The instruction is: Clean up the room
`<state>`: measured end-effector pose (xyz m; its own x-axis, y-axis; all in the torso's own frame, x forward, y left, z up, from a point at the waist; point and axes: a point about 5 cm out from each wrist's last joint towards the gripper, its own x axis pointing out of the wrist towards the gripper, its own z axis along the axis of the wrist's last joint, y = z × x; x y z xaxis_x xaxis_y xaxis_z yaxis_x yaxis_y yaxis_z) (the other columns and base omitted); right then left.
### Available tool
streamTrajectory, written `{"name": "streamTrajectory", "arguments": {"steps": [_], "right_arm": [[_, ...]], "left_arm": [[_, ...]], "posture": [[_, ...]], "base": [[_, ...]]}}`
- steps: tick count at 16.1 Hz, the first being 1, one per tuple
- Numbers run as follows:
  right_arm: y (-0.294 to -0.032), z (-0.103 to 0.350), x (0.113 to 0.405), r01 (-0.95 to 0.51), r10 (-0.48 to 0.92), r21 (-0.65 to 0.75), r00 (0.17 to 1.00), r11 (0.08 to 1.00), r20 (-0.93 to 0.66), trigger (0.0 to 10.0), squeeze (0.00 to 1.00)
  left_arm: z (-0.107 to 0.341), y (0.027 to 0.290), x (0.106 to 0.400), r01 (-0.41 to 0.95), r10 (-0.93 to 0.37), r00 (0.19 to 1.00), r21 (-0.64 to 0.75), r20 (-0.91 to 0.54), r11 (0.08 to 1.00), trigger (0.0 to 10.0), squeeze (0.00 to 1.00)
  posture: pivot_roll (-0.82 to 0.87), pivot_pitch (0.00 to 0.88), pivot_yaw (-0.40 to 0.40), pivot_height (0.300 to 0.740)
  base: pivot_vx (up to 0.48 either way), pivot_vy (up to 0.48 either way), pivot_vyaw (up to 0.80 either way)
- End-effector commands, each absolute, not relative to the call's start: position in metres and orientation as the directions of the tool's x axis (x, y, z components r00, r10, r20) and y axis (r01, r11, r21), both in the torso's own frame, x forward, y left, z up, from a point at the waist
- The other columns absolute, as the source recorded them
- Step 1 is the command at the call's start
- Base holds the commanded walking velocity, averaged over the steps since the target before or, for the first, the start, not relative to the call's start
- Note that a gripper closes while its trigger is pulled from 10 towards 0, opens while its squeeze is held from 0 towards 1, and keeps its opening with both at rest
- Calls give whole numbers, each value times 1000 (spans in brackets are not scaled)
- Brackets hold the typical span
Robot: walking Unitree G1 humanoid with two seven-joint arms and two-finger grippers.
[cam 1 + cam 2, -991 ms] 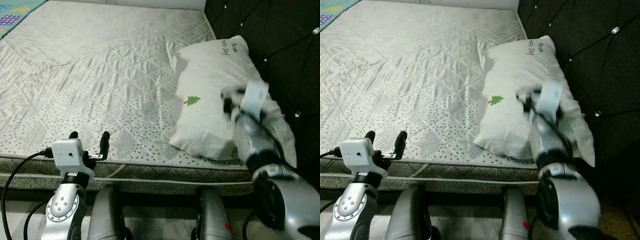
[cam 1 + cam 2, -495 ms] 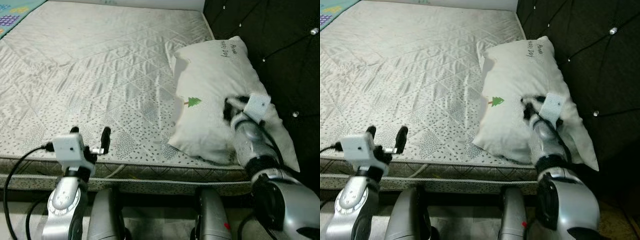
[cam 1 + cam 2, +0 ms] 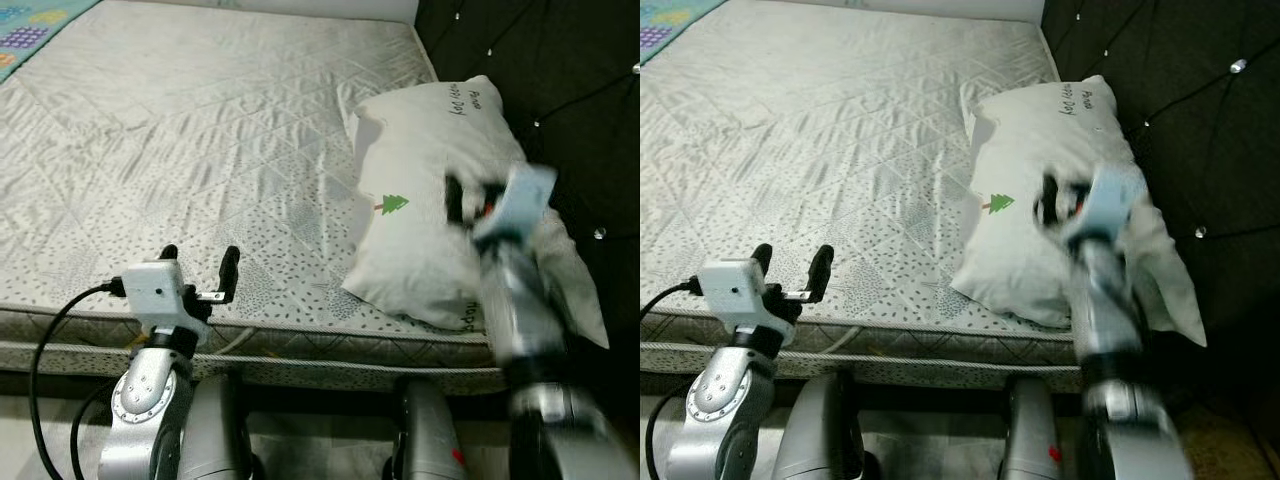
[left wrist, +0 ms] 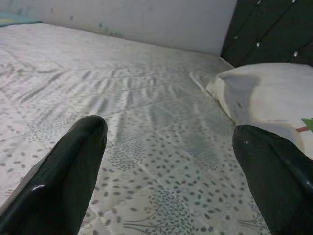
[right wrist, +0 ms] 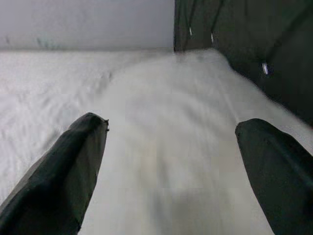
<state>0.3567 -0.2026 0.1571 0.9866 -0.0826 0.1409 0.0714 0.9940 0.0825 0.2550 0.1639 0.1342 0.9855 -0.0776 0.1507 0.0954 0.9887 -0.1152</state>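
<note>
The right gripper holds its fingers spread wide above the white pillow, its arm smeared by motion blur in the head views. The pillow lies on the quilted mattress against the dark tufted headboard. The left gripper, fingers likewise apart, hovers over the mattress's near edge.

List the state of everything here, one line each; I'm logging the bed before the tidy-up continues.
pillow: lying on the mattress against the headboard.
mattress: bare, no sheet.
headboard: upright, dark, tufted.
left gripper: open, at the mattress's near edge.
right gripper: open, over the pillow, blurred.
</note>
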Motion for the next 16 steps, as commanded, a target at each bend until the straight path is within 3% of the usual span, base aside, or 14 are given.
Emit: {"name": "streamTrajectory", "arguments": {"steps": [1,5,9,16], "right_arm": [[-203,159,350,61,-74,93,987,994,143,10000,0],[-199,140,324,31,-42,127,995,991,90,10000,0],[-177,162,329,-41,17,173,990,984,140,10000,0],[-172,166,329,-40,18,187,993,981,119,10000,0]], "left_arm": [[134,162,252,119,-102,984,-113,149,986,10000,0],[133,159,256,131,-114,983,-116,143,985,10000,0],[131,157,257,148,-130,982,-129,136,981,10000,0],[127,160,257,129,-112,986,-140,122,982,10000,0]], "posture": [[-2,80,-19,537],[-19,87,-4,537],[-23,89,1,568],[-18,93,-2,630]], "base": [[0,0,0],[0,0,0],[0,0,0],[0,0,0]]}}
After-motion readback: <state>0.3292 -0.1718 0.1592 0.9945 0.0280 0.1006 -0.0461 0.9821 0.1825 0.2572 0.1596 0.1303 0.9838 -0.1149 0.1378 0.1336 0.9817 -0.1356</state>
